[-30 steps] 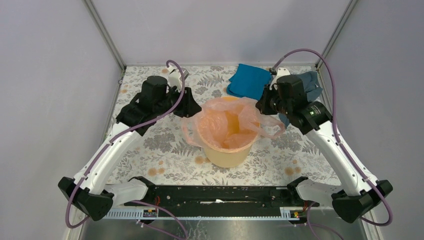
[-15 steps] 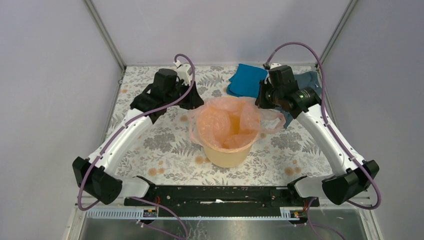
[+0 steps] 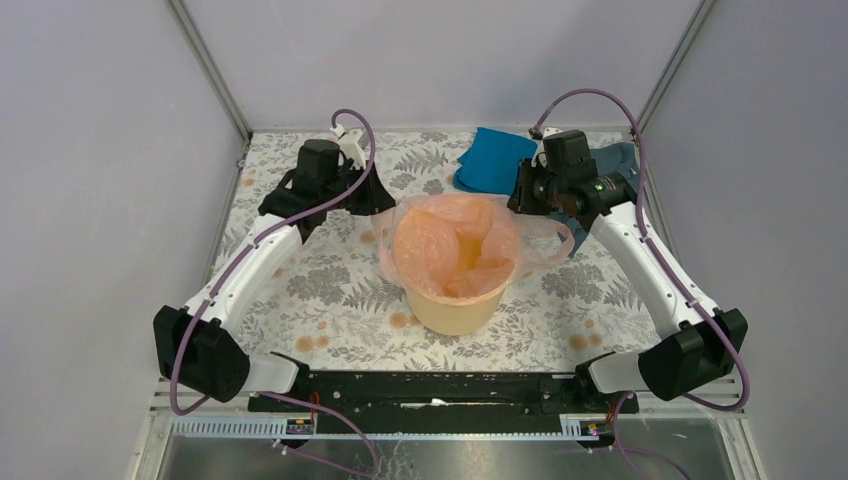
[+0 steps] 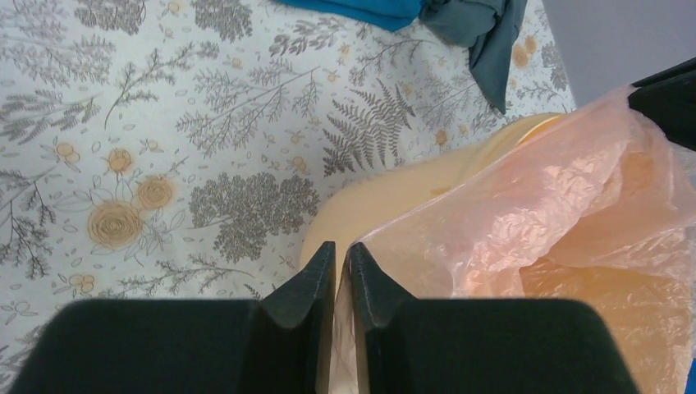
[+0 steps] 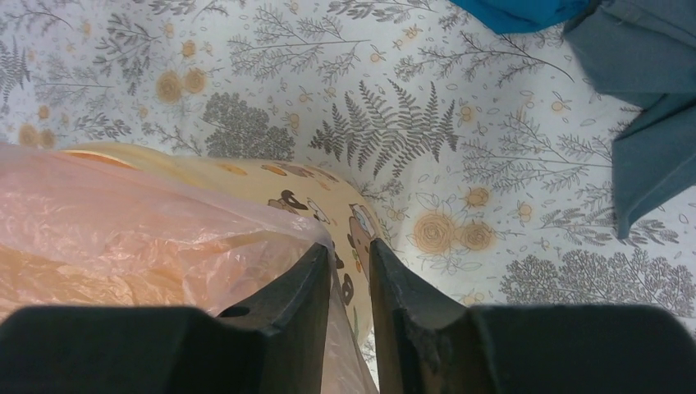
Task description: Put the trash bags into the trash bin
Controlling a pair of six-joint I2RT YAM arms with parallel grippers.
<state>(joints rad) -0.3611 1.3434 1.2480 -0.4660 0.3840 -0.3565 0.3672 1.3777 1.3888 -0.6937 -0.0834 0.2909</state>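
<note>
The yellow-orange trash bin (image 3: 450,308) stands at the table's middle. The pale-pink trash bag (image 3: 455,238) lies spread over its mouth and sags inside, with a loose flap hanging off the right side. My left gripper (image 3: 385,203) is at the bin's far-left rim. In the left wrist view it (image 4: 342,254) is shut on the bag's edge (image 4: 558,189) beside the bin wall (image 4: 386,197). My right gripper (image 3: 520,203) is at the far-right rim. In the right wrist view the film (image 5: 123,230) lies loose in it over the bin's wall (image 5: 271,185), with a narrow gap between the jaws.
A blue cloth (image 3: 495,160) and a grey-blue cloth (image 3: 620,165) lie at the back right, just behind my right gripper. The floral tablecloth (image 3: 320,290) covers the table. Grey walls and metal posts close in the left, right and back sides.
Both grippers have moved down with the bag's edges. The bag's mouth now sits rounder and more evenly over the bin.
</note>
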